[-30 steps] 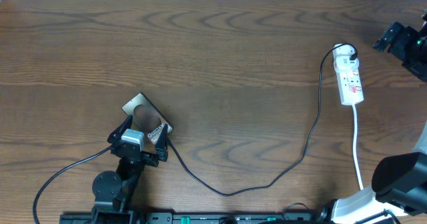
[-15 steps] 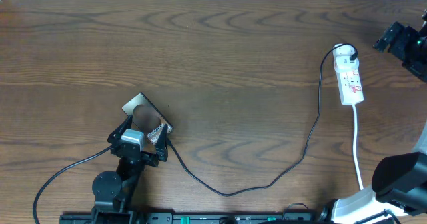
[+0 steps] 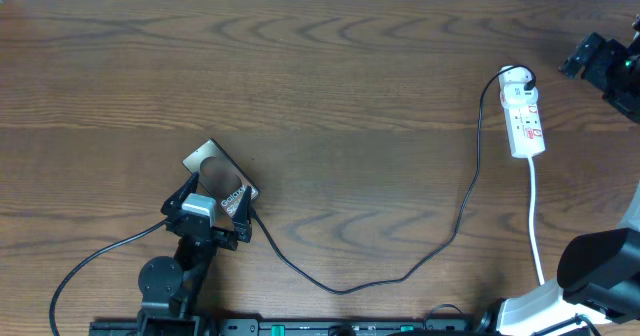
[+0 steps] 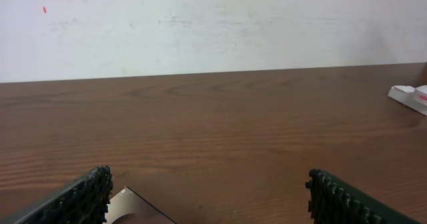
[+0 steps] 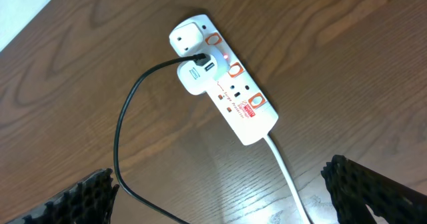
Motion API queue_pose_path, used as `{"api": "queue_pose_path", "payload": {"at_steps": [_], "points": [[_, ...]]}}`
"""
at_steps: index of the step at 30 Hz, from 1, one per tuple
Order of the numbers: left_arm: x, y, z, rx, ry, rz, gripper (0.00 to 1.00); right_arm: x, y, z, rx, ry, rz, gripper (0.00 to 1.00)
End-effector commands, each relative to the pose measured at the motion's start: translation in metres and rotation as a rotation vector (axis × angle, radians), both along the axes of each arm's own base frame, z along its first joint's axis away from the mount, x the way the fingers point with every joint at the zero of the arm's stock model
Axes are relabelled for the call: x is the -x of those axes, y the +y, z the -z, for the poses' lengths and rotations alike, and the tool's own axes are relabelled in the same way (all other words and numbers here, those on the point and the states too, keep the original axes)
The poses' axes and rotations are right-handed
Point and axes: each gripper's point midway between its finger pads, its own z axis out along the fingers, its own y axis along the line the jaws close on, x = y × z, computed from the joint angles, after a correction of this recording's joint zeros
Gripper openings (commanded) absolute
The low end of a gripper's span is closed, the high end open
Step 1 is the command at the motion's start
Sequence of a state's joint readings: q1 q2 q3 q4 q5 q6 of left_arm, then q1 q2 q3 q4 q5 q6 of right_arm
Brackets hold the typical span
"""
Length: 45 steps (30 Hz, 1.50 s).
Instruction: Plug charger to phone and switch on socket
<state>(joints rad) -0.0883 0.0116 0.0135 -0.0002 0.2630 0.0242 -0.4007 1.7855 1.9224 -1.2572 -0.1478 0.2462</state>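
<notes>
Empty, spread right gripper [image 5: 217, 177], the nearer arm, hovers right of the socket [image 5: 233, 87], whose long axis runs near-to-far.

This looks like a robotics lab or test station. A broad bench [image 3: 350, 96] of dark wood-grain fills the overhead view. Along the bottom edge of that frame runs a black mounting rail [image 3: 300, 328], with the left arm [image 3: 160, 281] rising at lower left and the right arm [image 3: 600, 261] at lower right (its black and white housing bulks large there). The left wrist view shows a plain white wall [image 4: 213, 24] behind the far edge of the bench. The few things laid out are electrical: a white socket [image 3: 524, 116] at upper right, a phone [image 3: 215, 171] at lower left, and the thin black charger [image 3: 340, 290] trailing across the wood between them.
</notes>
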Motion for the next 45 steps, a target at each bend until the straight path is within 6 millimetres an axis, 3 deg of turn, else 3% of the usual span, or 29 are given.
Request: {"api": "queue_pose_path", "payload": {"at_steps": [1,10,14,20,24,33,34,35,36,37,45], "points": [[0.002,-0.002,0.015,-0.012,0.048,0.013,0.92,0.000,-0.002,0.000,-0.002,-0.001,0.015,0.99],[0.002,-0.002,0.015,-0.012,0.048,0.013,0.92,0.000,-0.002,0.000,-0.002,-0.001,0.015,0.99],[0.002,-0.002,0.015,-0.012,0.048,0.014,0.92,0.003,0.001,-0.010,0.007,-0.022,0.011,0.99],[0.002,-0.002,0.015,-0.012,0.048,0.013,0.92,0.014,0.022,-0.052,0.047,-0.123,-0.027,0.99],[0.002,-0.002,0.015,-0.012,0.048,0.013,0.92,0.027,0.052,-0.089,0.077,-0.221,-0.089,0.99],[0.002,-0.002,0.015,-0.012,0.048,0.014,0.92,0.045,0.085,-0.150,0.287,-0.385,-0.125,0.99],[0.002,-0.002,0.015,-0.012,0.048,0.013,0.92,0.046,0.089,-0.154,0.288,-0.401,-0.134,0.91],[0.002,-0.002,0.015,-0.012,0.048,0.014,0.92,0.047,0.094,-0.156,0.288,-0.413,-0.148,0.86],[0.002,-0.002,0.015,-0.012,0.048,0.013,0.92,0.048,0.099,-0.158,0.286,-0.418,-0.161,0.88],[0.002,-0.002,0.015,-0.012,0.048,0.014,0.92,0.049,0.103,-0.158,0.284,-0.420,-0.170,0.99],[0.002,-0.002,0.015,-0.012,0.048,0.013,0.92,0.047,0.125,-0.148,0.286,-0.510,-0.220,0.99]]}}
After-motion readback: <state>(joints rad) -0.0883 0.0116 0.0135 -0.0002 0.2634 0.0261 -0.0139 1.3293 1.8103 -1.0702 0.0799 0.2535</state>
